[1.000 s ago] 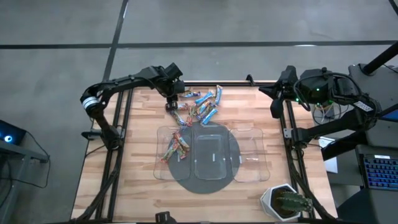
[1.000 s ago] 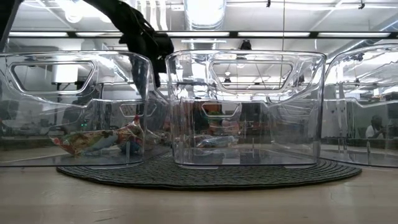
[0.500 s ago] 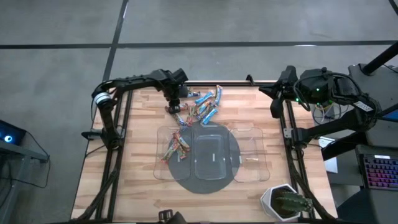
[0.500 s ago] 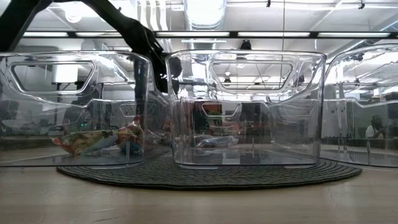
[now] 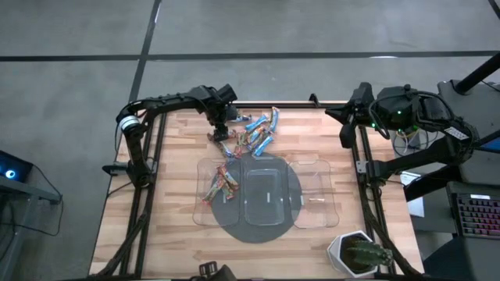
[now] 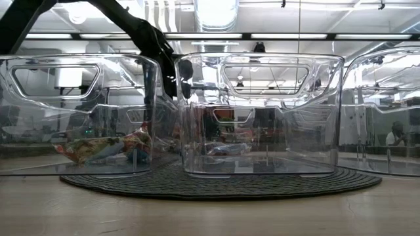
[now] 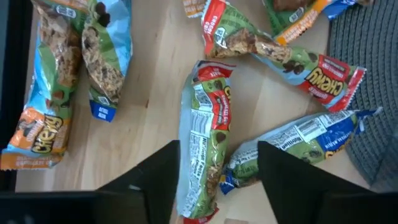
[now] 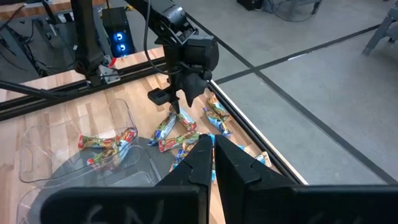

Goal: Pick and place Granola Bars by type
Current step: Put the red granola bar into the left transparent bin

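Left gripper (image 7: 216, 171) open, straddling a red-wrapped granola bar (image 7: 205, 124) at the pile's (image 5: 251, 133) 9 o'clock edge, lined up to pinch it. Right gripper (image 8: 211, 163) shut, parked aside.

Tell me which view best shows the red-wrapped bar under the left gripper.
The left wrist view: the red-wrapped bar lies lengthwise between the open left gripper fingers, label readable. The high view shows only a speck in the pile; the right wrist view shows it small; the low view hides it.
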`<action>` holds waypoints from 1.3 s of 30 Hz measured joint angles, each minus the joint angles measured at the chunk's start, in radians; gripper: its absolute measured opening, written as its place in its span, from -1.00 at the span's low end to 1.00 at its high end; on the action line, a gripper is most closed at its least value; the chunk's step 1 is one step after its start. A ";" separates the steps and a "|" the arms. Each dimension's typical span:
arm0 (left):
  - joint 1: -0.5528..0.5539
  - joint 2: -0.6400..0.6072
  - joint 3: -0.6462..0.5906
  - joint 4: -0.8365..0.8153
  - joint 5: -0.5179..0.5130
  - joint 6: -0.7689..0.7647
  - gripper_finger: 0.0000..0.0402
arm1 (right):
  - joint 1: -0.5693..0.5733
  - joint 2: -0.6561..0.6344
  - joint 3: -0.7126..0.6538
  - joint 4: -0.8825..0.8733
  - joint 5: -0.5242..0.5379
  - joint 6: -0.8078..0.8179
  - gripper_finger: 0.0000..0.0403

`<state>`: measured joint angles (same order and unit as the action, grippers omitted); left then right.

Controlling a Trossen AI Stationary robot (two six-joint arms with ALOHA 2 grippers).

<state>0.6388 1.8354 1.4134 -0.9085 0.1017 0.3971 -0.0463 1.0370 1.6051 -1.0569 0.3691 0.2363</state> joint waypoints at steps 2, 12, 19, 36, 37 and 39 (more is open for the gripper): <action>0.000 0.001 0.000 -0.001 -0.006 -0.008 0.06 | 0.000 0.000 0.000 0.000 0.000 0.000 -0.96; -0.013 0.002 0.000 -0.027 -0.034 0.025 0.21 | 0.000 0.000 0.000 0.000 0.000 0.000 -0.96; -0.025 0.029 0.002 -0.027 -0.032 0.048 0.21 | 0.000 0.000 0.000 0.000 0.000 0.000 -0.96; -0.020 0.155 0.002 0.015 -0.033 0.098 0.20 | 0.000 0.000 0.000 -0.001 0.000 0.026 -0.96; -0.020 0.161 0.003 0.017 -0.034 0.098 0.20 | 0.000 0.000 0.000 -0.001 0.000 0.026 -0.96; -0.019 0.173 0.011 0.017 -0.034 0.098 0.20 | 0.000 0.000 0.000 -0.001 0.000 0.026 -0.96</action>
<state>0.6201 2.0089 1.4248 -0.8919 0.0672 0.4952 -0.0462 1.0370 1.6051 -1.0575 0.3688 0.2626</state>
